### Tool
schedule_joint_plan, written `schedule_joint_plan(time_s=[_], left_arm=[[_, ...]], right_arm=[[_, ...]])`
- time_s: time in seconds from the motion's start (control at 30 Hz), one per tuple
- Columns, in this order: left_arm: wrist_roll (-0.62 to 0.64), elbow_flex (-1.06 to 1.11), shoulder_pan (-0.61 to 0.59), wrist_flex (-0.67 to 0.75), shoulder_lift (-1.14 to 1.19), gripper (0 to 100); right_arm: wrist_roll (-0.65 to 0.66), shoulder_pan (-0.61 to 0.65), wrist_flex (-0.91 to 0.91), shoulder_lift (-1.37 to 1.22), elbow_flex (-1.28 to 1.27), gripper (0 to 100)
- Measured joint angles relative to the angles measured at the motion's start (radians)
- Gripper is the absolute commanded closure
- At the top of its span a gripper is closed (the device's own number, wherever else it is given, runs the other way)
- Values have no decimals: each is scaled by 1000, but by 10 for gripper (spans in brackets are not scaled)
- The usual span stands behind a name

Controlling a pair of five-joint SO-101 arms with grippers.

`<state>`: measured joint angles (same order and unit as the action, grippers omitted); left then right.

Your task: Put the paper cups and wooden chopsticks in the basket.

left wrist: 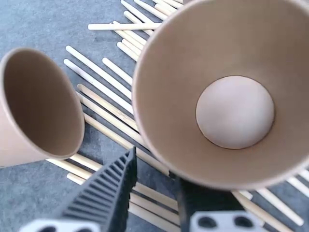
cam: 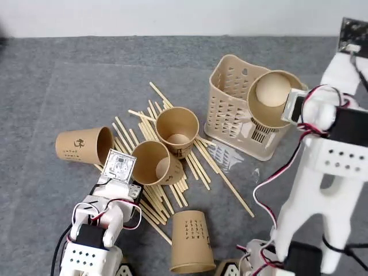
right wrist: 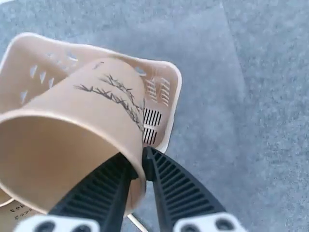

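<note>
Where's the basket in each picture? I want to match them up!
High view: the basket stands at upper right, right of the chopsticks.
Right wrist view: the basket sits behind the paper cup pinched by the right gripper.
Left wrist view: aimed at another cup and the chopsticks instead.
Shared landmark: the held paper cup, over the basket's rim in the high view too.

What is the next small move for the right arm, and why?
Probably lower the brown paper cup a little into the beige perforated plastic basket. The right gripper has its fingers shut on the cup's rim, and in the high view the cup appears to hang over the basket's open top, not yet inside it.
</note>
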<state>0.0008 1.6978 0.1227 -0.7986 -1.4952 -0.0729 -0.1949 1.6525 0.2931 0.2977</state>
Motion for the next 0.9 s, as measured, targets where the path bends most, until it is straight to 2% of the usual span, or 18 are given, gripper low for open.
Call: schedule_joint_plan(time_s=[0.3, 0.5, 0.6, 0.77, 0.9], left_arm=[[0, 0, 0, 0, 0, 888], [0, 0, 0, 0, 0, 888], [0, 0, 0, 0, 0, 888], [0, 0, 0, 0, 0, 888], [0, 0, 0, 0, 0, 888]], right_arm=[[0, -43, -15, -52, 0, 961], [0, -35, -109, -54, 0, 757], [0, -31, -192, -63, 0, 697], [0, -21, -331, -69, 0, 717], [0, 26, -359, -69, 0, 745]])
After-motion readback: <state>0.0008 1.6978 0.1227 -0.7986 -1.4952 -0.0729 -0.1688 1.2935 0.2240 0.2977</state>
